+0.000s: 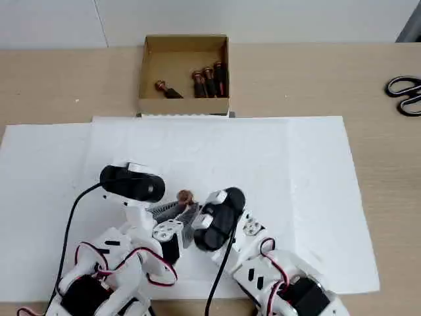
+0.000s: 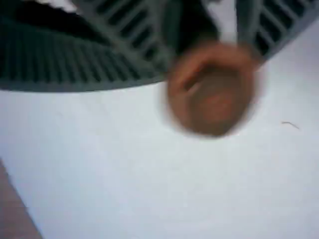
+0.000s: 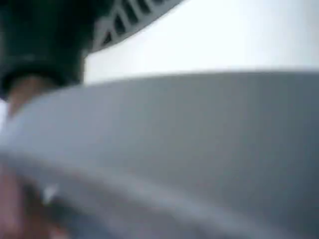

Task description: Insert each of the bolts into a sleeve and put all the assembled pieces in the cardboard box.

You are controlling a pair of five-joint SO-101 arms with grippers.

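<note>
Seating the bolt (image 1: 185, 196) squarely is what counts: it hangs just over the white paper (image 1: 296, 171) where both arms meet, seemingly pinched in the left gripper's (image 1: 174, 209) fingers. I cannot tell the right gripper's (image 1: 196, 222) finger state. Align axes, push gently. The cardboard box (image 1: 184, 105), holding finished pieces (image 1: 209, 80), sits well beyond.

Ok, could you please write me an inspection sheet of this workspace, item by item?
surface: wooden table under a white paper sheet
job's things: cardboard box holds assembled pieces; one copper piece over the sheet
clutter: scissors at the table's right edge
grippers: left gripper and right gripper meet at the copper piece; open or shut unclear
cables: black cable and red wires near the front edge
surroundings: pale wall
</note>
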